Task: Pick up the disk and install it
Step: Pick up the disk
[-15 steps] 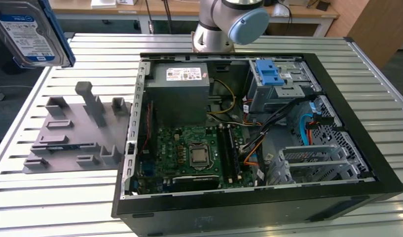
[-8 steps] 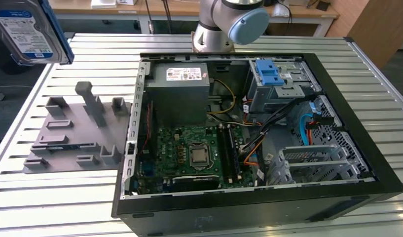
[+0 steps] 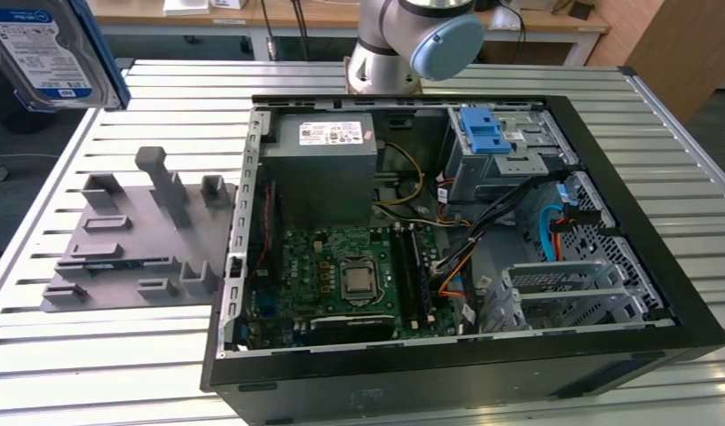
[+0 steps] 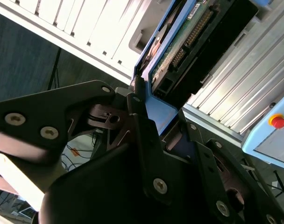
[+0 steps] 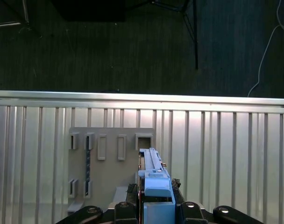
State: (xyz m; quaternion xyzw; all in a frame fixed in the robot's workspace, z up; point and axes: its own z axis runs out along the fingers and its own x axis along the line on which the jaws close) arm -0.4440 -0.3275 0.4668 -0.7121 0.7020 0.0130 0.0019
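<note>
The gripper [image 4: 156, 116] grasps the disk [image 3: 43, 53] high above the table [image 3: 161, 89], so picking seems done; installing needs careful alignment into the computer case [image 3: 457, 382].

You've got the disk [image 3: 43, 53], silver drive, white-and-blue label, blue side rails, up in the air at the exterior view's upper left, near upright, label facing that camera, edge-on in the first wrist view.
</note>
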